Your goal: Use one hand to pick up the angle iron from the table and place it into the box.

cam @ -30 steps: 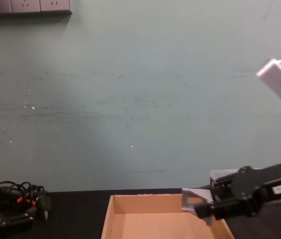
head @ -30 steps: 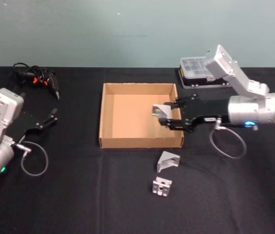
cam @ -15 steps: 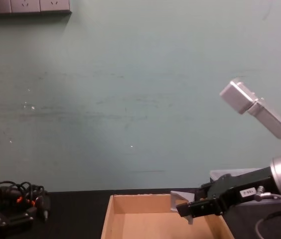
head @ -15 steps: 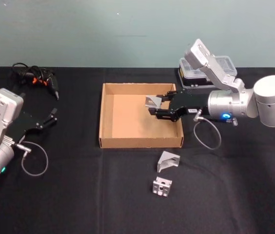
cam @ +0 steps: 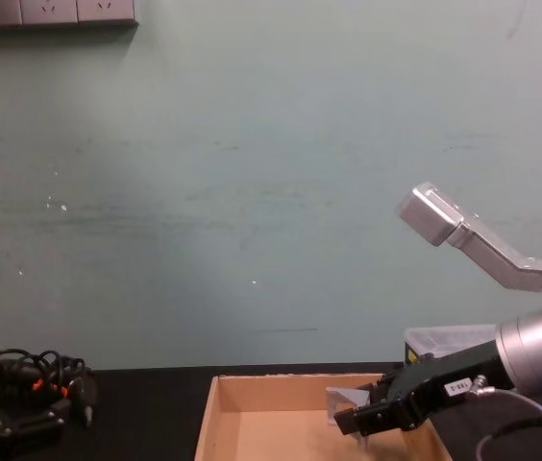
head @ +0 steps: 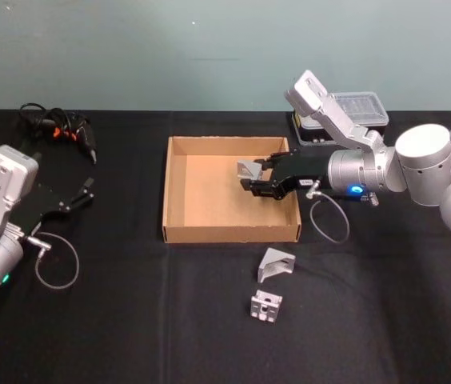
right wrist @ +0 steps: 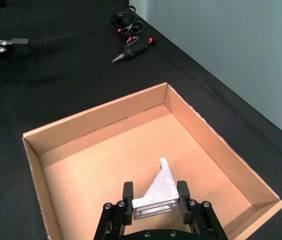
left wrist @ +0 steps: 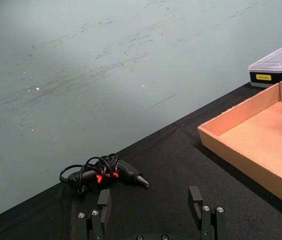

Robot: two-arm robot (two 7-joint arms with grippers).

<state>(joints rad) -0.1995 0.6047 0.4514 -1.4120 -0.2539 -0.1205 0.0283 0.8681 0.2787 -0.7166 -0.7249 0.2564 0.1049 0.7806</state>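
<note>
Now the right pincer (head: 251, 179) is pinching the angle iron (head: 248, 169) and holding it above the floor of the box (head: 229, 234), toward 2 o'clock from the box's middle. It has been travelling inward from the 3 o'clock wall, so lowering and letting go is probably all that is remaining. The left pincer (head: 89, 192), spread, is idling over the surface (head: 129, 320), well off at 9 o'clock.
</note>
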